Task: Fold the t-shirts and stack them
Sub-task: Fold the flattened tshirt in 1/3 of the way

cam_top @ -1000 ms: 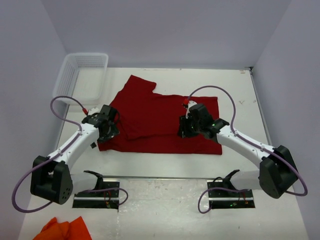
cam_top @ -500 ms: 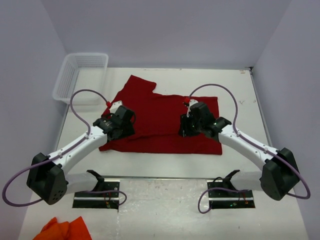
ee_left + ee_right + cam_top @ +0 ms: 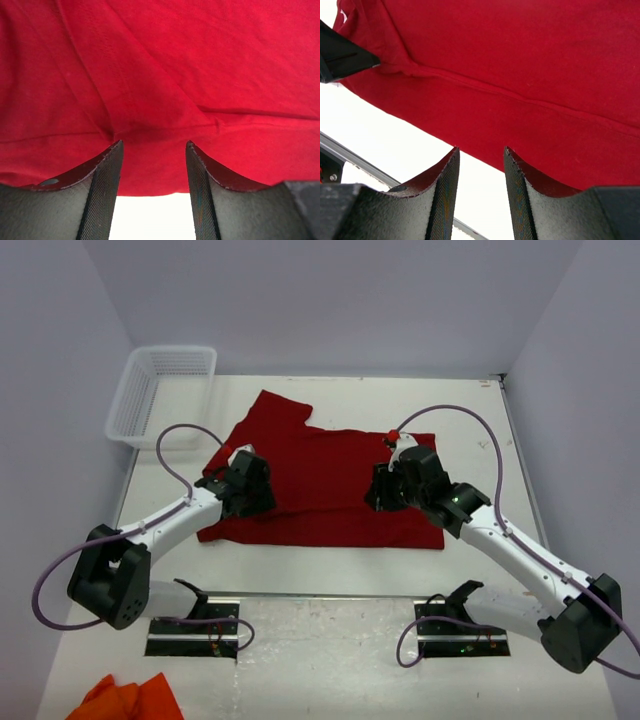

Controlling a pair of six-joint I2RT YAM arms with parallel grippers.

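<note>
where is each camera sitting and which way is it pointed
Top external: fixed above and behind the arms, looking down on the table; both arms show whole, with the red t-shirt and a white basket.
Left wrist: on the left arm, looking past the left gripper onto the shirt's folds; only its two fingers show.
Right wrist: on the right arm, looking past the right gripper at the shirt's edge and white table; its two fingers show.
Shared: all three see the red t-shirt.
</note>
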